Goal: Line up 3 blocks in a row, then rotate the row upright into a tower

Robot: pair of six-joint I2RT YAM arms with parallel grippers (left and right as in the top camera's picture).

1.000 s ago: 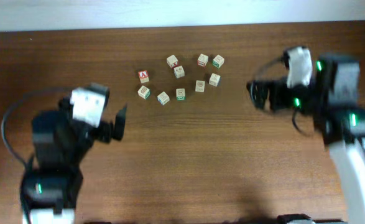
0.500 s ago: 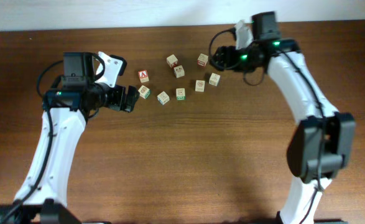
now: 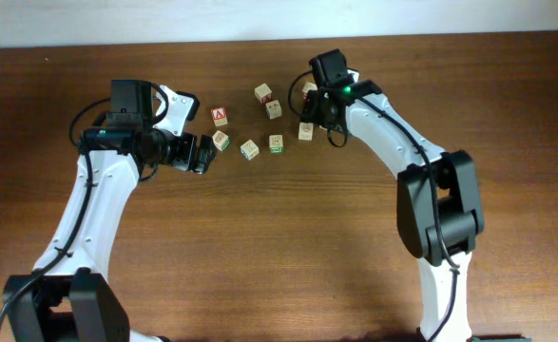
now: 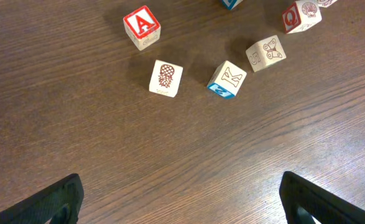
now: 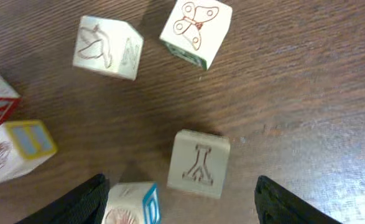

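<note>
Blocks (image 3: 276, 143) sit clustered at the far middle of the table (image 3: 279, 256); the pale block (image 5: 199, 163) with the faint print lies flat between the right arm's (image 3: 383, 123) spread jaws, not touched yet. I'd centre on it and close gently before twisting, since a blue-framed block (image 5: 131, 200) sits just beside one fingertip (image 5: 83, 199) and could get dragged along; left jaws hang wide open, empty. Table's dark wood grain, flat, with a pale wall (image 3: 164, 19) behind.

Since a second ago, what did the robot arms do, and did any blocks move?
Both arms swung in from the sides of the table. The left gripper stopped, open, beside the blocks. The right gripper reached over the right-hand ones, jaws apart, gripping nothing. The blocks still in view stayed put.
</note>
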